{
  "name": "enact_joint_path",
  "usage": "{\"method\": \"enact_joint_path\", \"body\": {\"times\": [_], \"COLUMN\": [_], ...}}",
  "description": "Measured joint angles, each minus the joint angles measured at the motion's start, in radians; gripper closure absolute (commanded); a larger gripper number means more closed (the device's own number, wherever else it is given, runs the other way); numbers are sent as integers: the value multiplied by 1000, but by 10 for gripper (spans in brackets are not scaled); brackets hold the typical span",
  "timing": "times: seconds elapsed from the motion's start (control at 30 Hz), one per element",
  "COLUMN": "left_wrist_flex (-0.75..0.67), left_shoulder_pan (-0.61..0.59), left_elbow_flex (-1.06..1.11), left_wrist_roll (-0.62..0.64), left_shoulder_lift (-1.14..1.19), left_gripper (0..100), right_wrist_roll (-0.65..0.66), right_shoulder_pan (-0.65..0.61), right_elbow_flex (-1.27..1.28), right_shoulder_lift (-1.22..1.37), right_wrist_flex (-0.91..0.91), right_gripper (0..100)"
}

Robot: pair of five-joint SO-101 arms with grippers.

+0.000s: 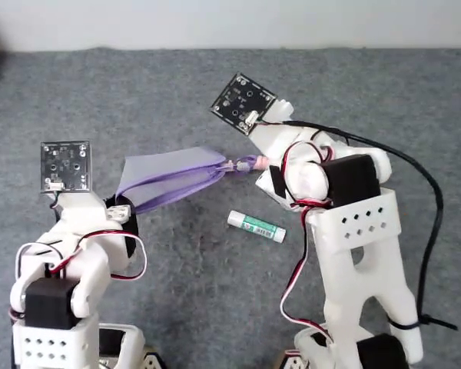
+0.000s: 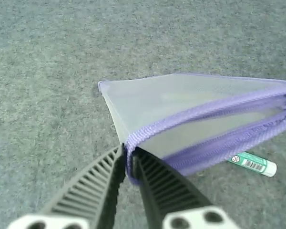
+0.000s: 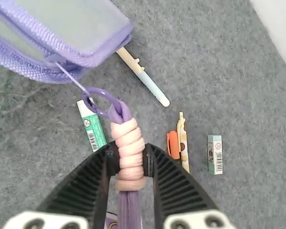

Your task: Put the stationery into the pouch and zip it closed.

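A translucent purple pouch point(image 1: 169, 178) hangs stretched between both arms, just above the grey mat. My left gripper point(image 2: 128, 166) is shut on the end of its zipper edge point(image 1: 124, 209). My right gripper point(image 3: 128, 161) is shut on the pink and purple cord pull point(image 1: 246, 164), which hooks to the slider by a ring point(image 3: 101, 98). The two zipper tapes point(image 2: 214, 124) stand apart along the pouch point(image 2: 181, 102). A green and white glue stick point(image 1: 257, 226) lies on the mat below the pouch point(image 3: 62, 28).
In the right wrist view, beyond the glue stick point(image 3: 91, 126), several pieces lie on the mat: a pale pen point(image 3: 143, 78), an orange item beside a patterned pen point(image 3: 181, 143), and a small green box point(image 3: 215, 153). A white wall borders the mat's far edge point(image 1: 230, 50).
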Motion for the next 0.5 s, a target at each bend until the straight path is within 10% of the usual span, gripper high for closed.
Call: {"method": "enact_joint_path", "body": {"times": [0.5], "left_wrist_flex": [0], "left_shoulder_pan": [-17], "left_elbow_flex": [0], "left_wrist_roll": [0], "left_shoulder_lift": [0], "left_gripper": [991], "right_wrist_roll": [-95], "right_shoulder_pan": [-80], "right_elbow_flex": [-12], "right_shoulder_lift": [-109], "right_wrist_flex": [101], "right_gripper": [775]}}
